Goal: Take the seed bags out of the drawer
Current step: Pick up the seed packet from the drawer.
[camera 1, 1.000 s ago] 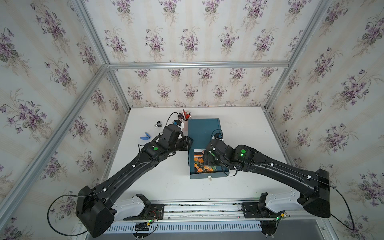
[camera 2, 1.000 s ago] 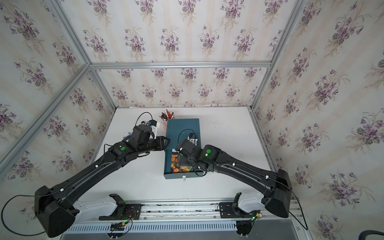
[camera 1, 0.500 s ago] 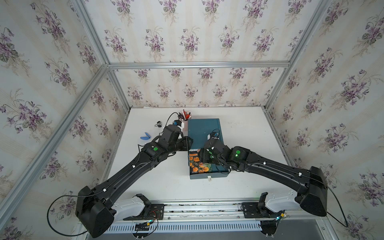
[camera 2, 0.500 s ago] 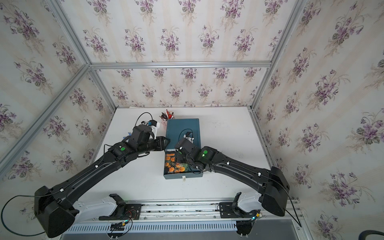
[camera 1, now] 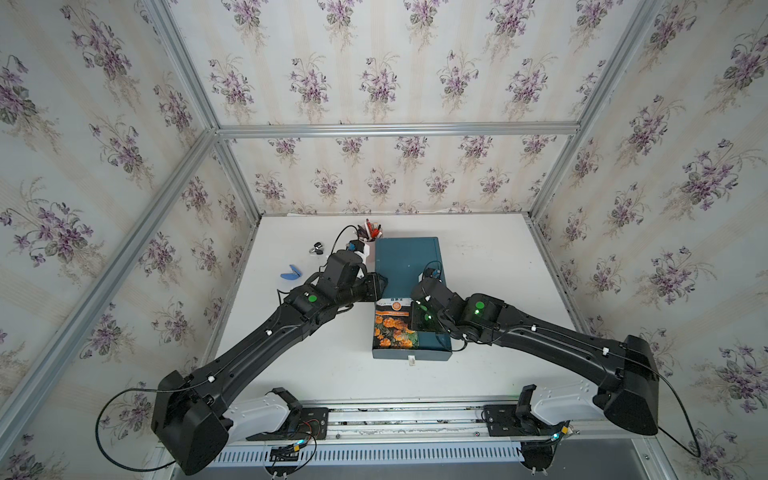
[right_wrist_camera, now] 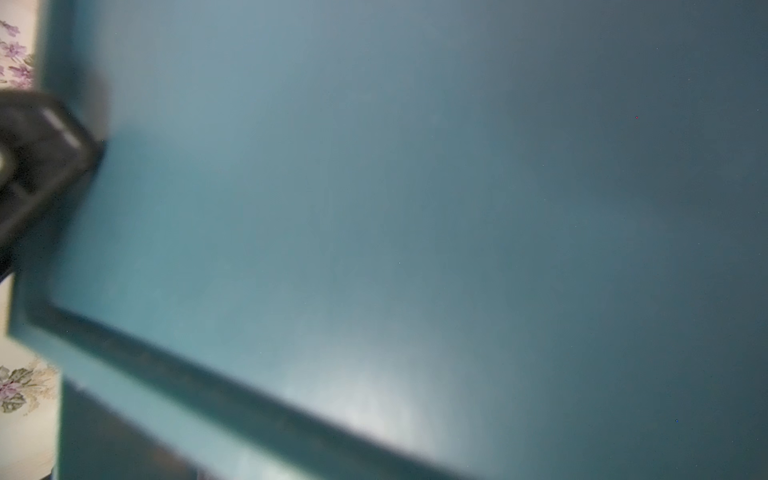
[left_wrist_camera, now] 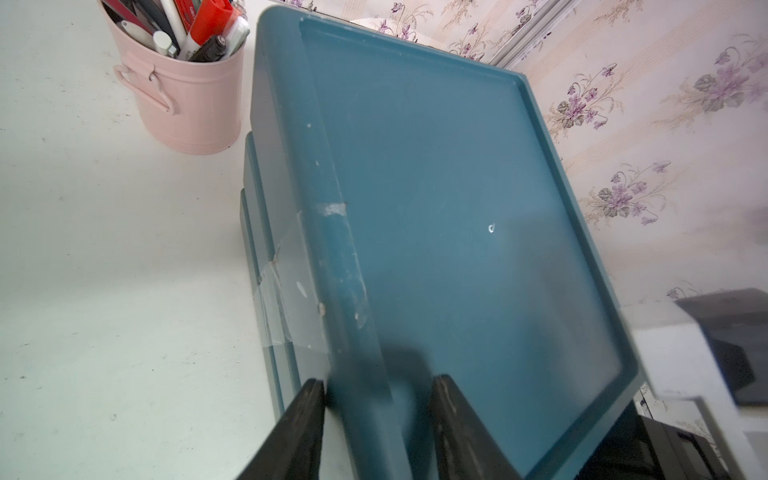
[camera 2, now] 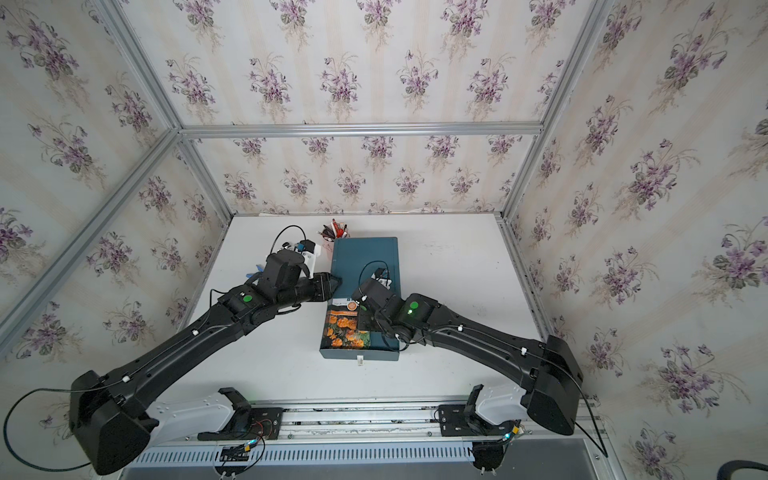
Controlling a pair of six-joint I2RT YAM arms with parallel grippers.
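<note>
In both top views a seed bag with orange marigolds (camera 1: 392, 328) (camera 2: 345, 328) lies flat in the left half of the pulled-out teal drawer (camera 1: 411, 354) (camera 2: 359, 354). My right gripper (camera 1: 417, 318) (camera 2: 368, 318) reaches down into the drawer at the bag's right edge. Its fingertips are hidden under the wrist, so I cannot tell whether it holds the bag. The right wrist view shows only the blurred teal cabinet top (right_wrist_camera: 415, 208). My left gripper (camera 1: 380, 282) (left_wrist_camera: 379, 380) is part open around the raised left rim of the cabinet top (left_wrist_camera: 457, 187).
A pink bucket of pens (camera 1: 370, 230) (left_wrist_camera: 187, 95) stands at the cabinet's back left corner. A small blue object (camera 1: 291, 273) and a small dark metal piece (camera 1: 316, 248) lie on the white table to the left. Papered walls close in three sides.
My right gripper is at the marigold bag's edge, but I cannot tell whether its jaws have closed on it. More of the bag shows now. The left arm has not moved.
</note>
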